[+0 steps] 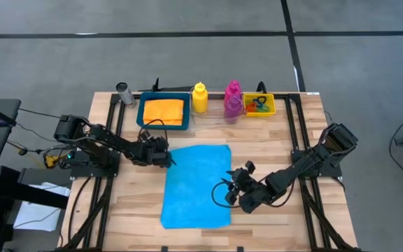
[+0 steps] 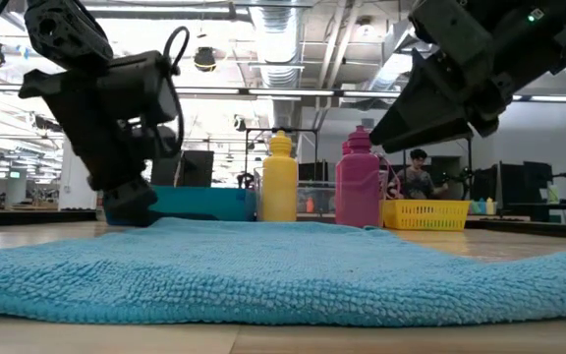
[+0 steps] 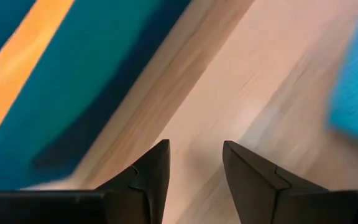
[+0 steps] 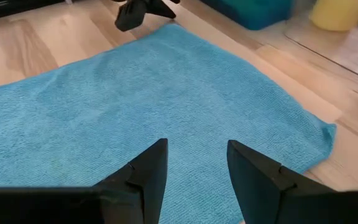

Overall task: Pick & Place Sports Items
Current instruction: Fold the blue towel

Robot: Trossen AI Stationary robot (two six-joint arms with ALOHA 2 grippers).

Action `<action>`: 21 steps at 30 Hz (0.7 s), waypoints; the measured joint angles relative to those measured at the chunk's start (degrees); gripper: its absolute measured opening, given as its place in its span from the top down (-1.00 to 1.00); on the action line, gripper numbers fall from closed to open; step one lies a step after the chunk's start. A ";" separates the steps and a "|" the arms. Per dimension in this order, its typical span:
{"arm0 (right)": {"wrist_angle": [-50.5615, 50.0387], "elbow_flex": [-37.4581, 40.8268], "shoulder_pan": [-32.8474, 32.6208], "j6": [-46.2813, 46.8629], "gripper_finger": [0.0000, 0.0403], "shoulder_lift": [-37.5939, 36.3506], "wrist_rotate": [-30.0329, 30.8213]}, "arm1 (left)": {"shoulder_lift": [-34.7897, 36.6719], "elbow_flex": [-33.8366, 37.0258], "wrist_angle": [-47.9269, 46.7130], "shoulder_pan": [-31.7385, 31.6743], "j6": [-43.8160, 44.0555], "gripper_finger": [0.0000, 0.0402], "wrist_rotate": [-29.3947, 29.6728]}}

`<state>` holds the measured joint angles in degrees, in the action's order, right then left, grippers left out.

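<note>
Cyan cloth lay flat mid-bench from above, the left gripper at its upper left corner, the right gripper at its right edge; the orange cloth sat in the blue tray. At bench level, bottles stood behind. Both wrist views showed fingers partly open, holding nothing. A low left approach could likely scrape wood and miss the corner

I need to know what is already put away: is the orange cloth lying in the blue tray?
Yes, the orange cloth lies inside the blue tray at the table's far edge.
</note>
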<state>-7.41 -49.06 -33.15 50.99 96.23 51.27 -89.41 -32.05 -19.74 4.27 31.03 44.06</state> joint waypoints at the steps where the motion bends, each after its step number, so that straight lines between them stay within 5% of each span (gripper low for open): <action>1: -0.02 0.00 -0.02 0.03 0.21 0.00 0.00 | 0.00 0.00 -1.62 -0.03 1.94 0.28 0.00; 5: 0.10 0.00 -0.02 0.00 0.21 0.00 0.00 | 0.11 -0.09 -4.11 -0.53 7.37 0.28 -2.62; 21: 0.12 0.00 -0.02 -0.16 0.21 0.00 0.00 | 5.81 0.02 -0.26 -1.03 7.07 0.28 -20.21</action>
<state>-7.29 -49.06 -33.17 50.83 96.23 51.27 -83.59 -32.03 -20.00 3.24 38.11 23.85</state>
